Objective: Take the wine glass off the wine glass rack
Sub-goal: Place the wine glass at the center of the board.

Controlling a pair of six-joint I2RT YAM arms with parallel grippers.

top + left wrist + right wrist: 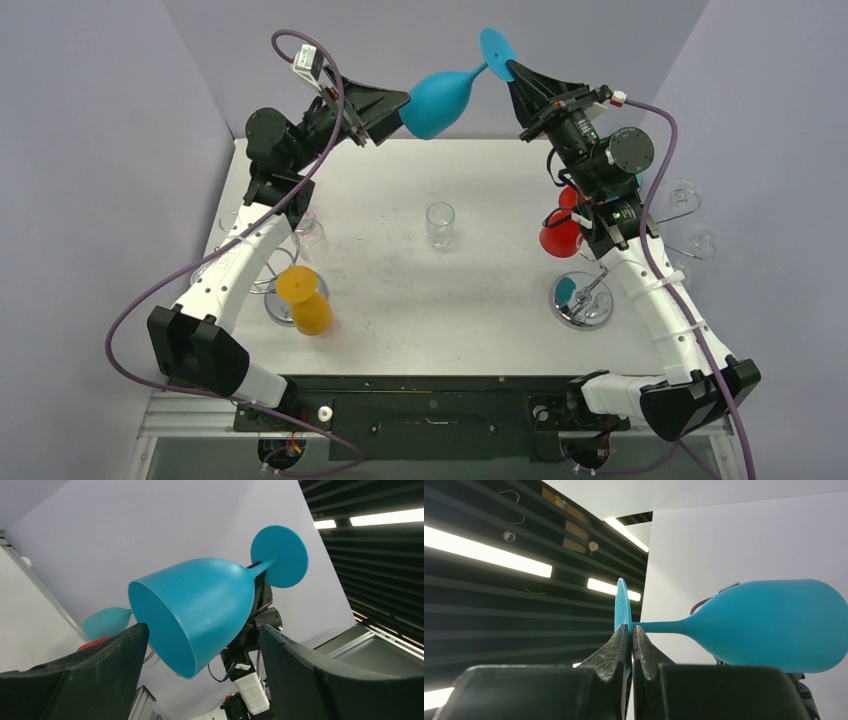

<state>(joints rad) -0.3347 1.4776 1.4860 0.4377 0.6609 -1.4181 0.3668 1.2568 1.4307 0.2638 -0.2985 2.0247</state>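
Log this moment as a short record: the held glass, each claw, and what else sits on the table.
held glass: teal wine glass, in the air over the far edge of the table, lying roughly level, foot toward the right
right claw: shut on the glass's foot
left claw: open, fingers either side of the bowl; contact unclear
centre: clear glass, upright
left side: orange wine glass by a chrome rack base
right side: red wine glass, partly hidden

Two racks [583, 300], two arms [236, 262]
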